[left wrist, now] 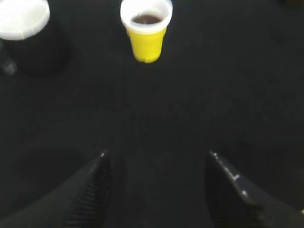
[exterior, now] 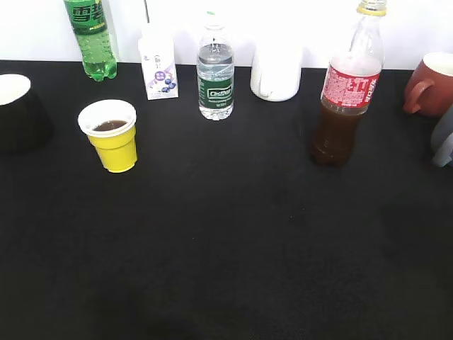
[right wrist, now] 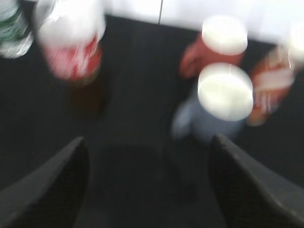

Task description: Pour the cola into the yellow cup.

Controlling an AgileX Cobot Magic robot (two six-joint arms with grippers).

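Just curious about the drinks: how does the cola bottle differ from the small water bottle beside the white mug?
The cola bottle is taller, red-labelled, and holds dark brown liquid only partway up. The water bottle is shorter, green-labelled, and its contents are clear. Both stand upright on the black table, made of clear plastic.

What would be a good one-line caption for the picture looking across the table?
Yellow cup holding a little dark drink, cola bottle standing uncapped to its right, on a black table.
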